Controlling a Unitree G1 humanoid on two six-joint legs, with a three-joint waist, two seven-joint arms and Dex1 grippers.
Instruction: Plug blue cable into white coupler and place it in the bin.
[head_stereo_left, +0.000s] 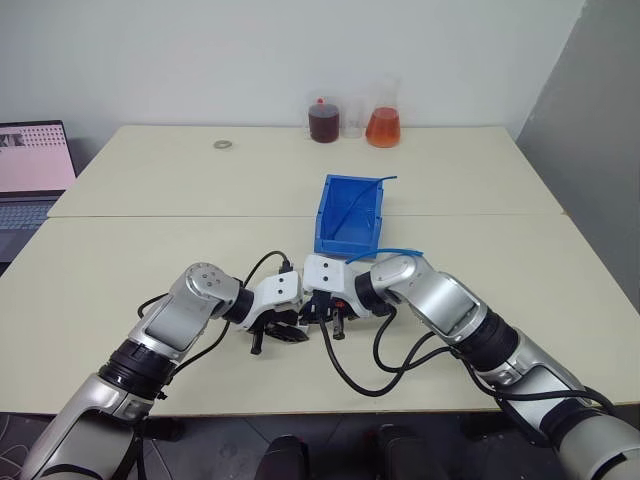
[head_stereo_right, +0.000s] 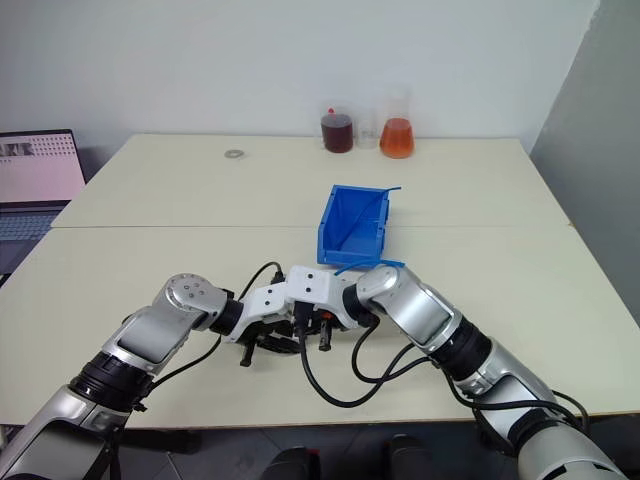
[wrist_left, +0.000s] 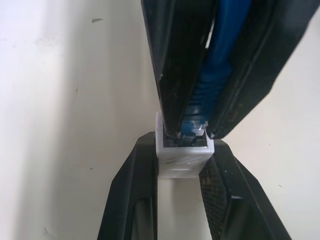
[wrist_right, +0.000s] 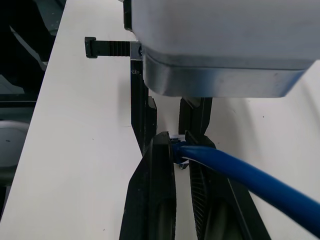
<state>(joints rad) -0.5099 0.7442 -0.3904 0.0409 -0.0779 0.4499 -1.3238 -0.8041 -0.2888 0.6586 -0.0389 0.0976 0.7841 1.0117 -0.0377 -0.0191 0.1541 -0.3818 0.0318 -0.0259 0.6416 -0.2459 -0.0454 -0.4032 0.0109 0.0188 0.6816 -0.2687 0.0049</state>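
Blue cable (wrist_left: 217, 75) plug clamped in right end effector (wrist_left: 192, 131), entering white coupler (wrist_left: 183, 159) gripped by left end effector (wrist_left: 181, 192)

Two head cameras look forward and down from above the pale beige counter (head_stereo_left: 480, 190), taking in its whole width to the back wall; they share almost the same scene, slightly offset sideways. Each wrist camera sits very close, looking along its own black fingers. Both show the tiny white boxy plastic coupler (wrist_left: 183, 159) where the end effectors meet.
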